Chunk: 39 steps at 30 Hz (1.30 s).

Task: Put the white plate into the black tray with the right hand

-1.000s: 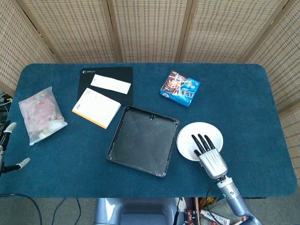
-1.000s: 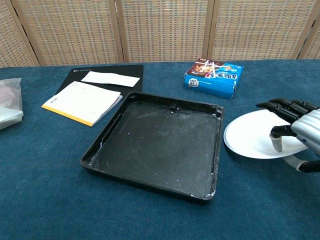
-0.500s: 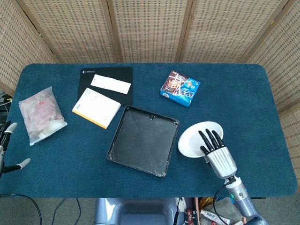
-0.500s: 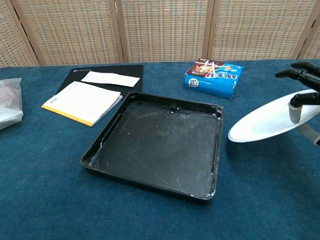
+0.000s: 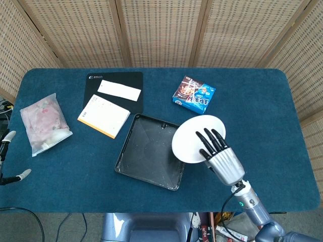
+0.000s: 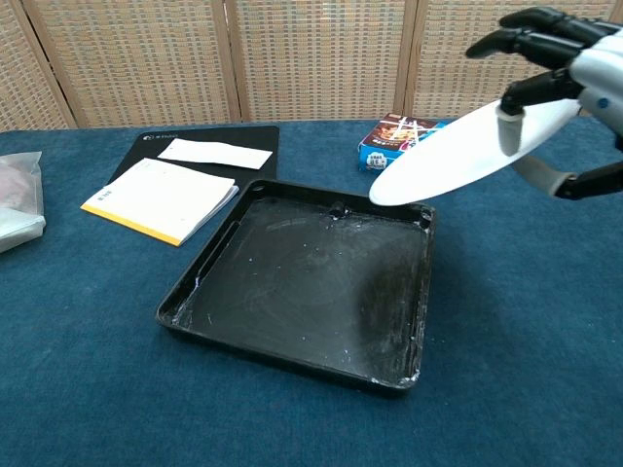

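While the right hand grips the white plate at its near right edge, with dark fingers lying across the top face and the thumb pressed underneath, the plate hangs in the air, clear of the surface. It tilts, with its left edge dipping toward the black tray and its right side raised in the hand. From the head view the plate overlaps the tray's right rim; from the chest view it floats above the tray's far right corner, touching nothing but the hand.

The tray sits flat on the blue surface, holding nothing (only pale smears on its floor). Behind the plate lies a blue snack box, partly hidden by the plate in the chest view. To the tray's far left corner, just beside it, a notepad with an orange edge rests partly on a black mat, which also carries a white paper slip. Well apart at the left end lies a clear bag with pink contents.

Only two pale fingertips of the left hand show at the left edge of the head view, spread apart and holding nothing visible.
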### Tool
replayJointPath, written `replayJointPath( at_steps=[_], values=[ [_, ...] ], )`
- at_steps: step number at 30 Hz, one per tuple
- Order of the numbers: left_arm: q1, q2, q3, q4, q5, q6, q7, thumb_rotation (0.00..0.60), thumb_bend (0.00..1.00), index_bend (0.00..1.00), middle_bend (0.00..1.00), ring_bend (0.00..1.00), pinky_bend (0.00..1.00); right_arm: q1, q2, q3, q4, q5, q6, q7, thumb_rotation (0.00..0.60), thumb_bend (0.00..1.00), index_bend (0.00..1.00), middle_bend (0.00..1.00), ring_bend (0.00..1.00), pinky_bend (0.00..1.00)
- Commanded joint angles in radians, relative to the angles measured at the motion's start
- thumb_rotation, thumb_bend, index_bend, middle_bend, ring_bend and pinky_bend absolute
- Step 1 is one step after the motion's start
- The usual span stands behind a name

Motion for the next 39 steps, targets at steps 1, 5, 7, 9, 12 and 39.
replayJointPath(
  at_steps=[1, 5, 7, 9, 12, 39],
  values=[
    [-0.005, -0.001, -0.003, 0.002, -0.01, -0.01, 0.002, 0.6, 0.0, 0.0, 0.0, 0.0, 0.0, 0.102, -0.007, 0.043, -0.072, 0.03, -0.149, -0.026, 0.6, 0.45, 0.65, 0.12, 0.0, 0.16],
    [-0.013, -0.007, -0.011, 0.008, -0.026, -0.021, 0.012, 0.6, 0.0, 0.0, 0.0, 0.0, 0.0, 0.184, -0.051, 0.073, -0.056, 0.055, -0.255, -0.033, 0.6, 0.45, 0.65, 0.13, 0.0, 0.16],
    [-0.017, -0.01, -0.014, 0.011, -0.036, -0.03, 0.016, 0.6, 0.0, 0.0, 0.0, 0.0, 0.0, 0.208, -0.068, 0.081, -0.044, 0.062, -0.279, -0.03, 0.6, 0.45, 0.65, 0.13, 0.0, 0.16],
    [-0.023, -0.014, -0.018, 0.016, -0.051, -0.043, 0.021, 0.6, 0.0, 0.0, 0.0, 0.0, 0.0, 0.232, -0.09, 0.09, -0.032, 0.074, -0.303, -0.025, 0.6, 0.45, 0.65, 0.13, 0.0, 0.16],
    [-0.033, -0.019, -0.025, 0.021, -0.074, -0.065, 0.03, 0.6, 0.0, 0.0, 0.0, 0.0, 0.0, 0.266, -0.122, 0.103, -0.014, 0.096, -0.335, -0.019, 0.6, 0.45, 0.65, 0.14, 0.0, 0.16],
    [-0.046, -0.029, -0.03, 0.025, -0.121, -0.098, 0.062, 0.6, 0.0, 0.0, 0.0, 0.0, 0.0, 0.349, -0.23, 0.05, 0.083, 0.19, -0.437, -0.102, 0.6, 0.1, 0.33, 0.11, 0.0, 0.17]
  ],
)
